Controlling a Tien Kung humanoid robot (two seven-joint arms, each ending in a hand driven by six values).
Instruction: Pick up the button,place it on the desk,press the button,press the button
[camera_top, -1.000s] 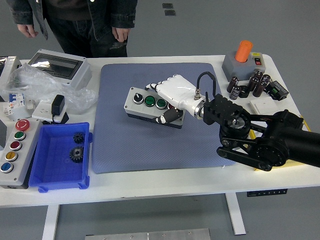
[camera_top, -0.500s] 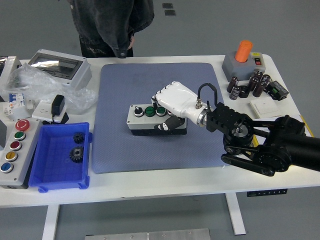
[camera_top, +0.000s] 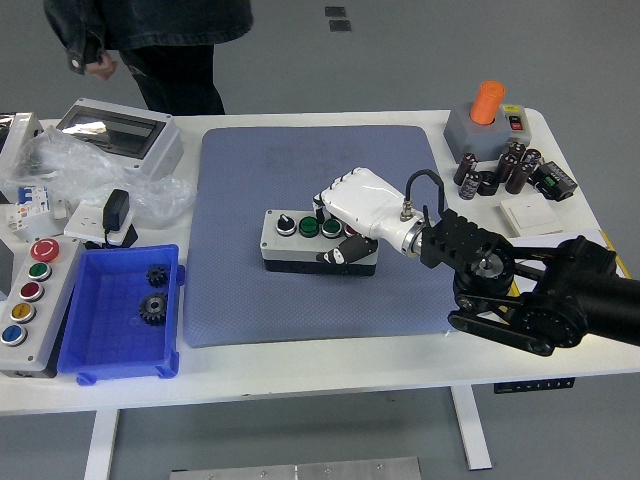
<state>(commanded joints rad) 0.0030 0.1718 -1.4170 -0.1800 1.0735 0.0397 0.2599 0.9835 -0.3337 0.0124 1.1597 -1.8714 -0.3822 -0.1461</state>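
Grey plastic marks the table's left edge, where a control box carries a red mushroom button and a column of green, red, yellow and blue buttons. Just beside it sits a blue bin holding two small dark gears. Behind these lie crumpled clear plastic bags, a black adapter on a white socket and a grey enclosure with a clear lid. At the far side of the table, top left, a person in dark clothing stands with one hand hanging. A blue-grey mat covers the middle of the white table, and on it rests the button box, a grey unit with a black base, showing a black knob and green buttons along its top. The right hand, white-shelled, is clamped on the box's right end, fingers draped over the top and thumb pressed against the front face. Its black arm reaches in from the right edge. Beyond it stand a grey block with an orange cylinder, a cluster of dark capacitors and a white switch plate.
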